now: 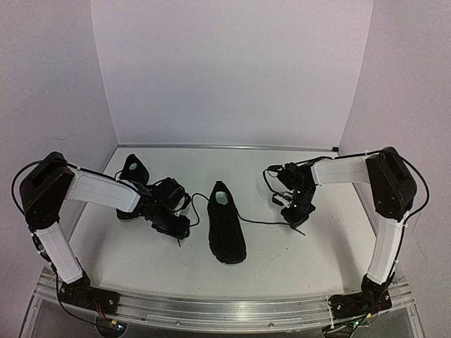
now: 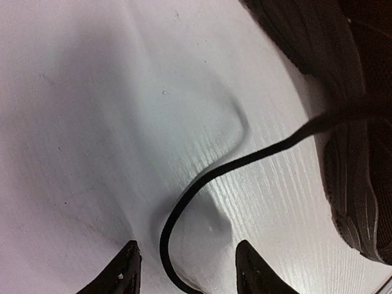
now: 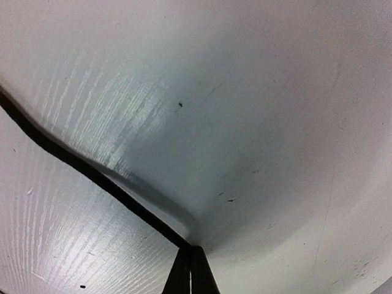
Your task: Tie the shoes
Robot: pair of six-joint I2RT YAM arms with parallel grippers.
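Two shoes on surface: one (image 1: 227, 224) at centre, other (image 1: 131, 171) near left edge. Right end effector (image 3: 190, 263) pinches right lace end (image 3: 92, 171). Left end effector (image 2: 187, 263) is apart, straddling left lace end (image 2: 245, 156). It should close low on the lace, then draw both ends taut evenly.

On counter (image 1: 317, 267), one shoe (image 1: 225, 222) is lying toe-near, its lace (image 1: 264, 222) trailing to right gripper (image 1: 297, 222). Left gripper (image 1: 182, 231) is hovering just left; second shoe (image 1: 132, 171) behind.

White wood-grain table (image 1: 303, 264), plain white backdrop walls (image 1: 232, 70), aluminium rail (image 1: 225, 310) along the near edge
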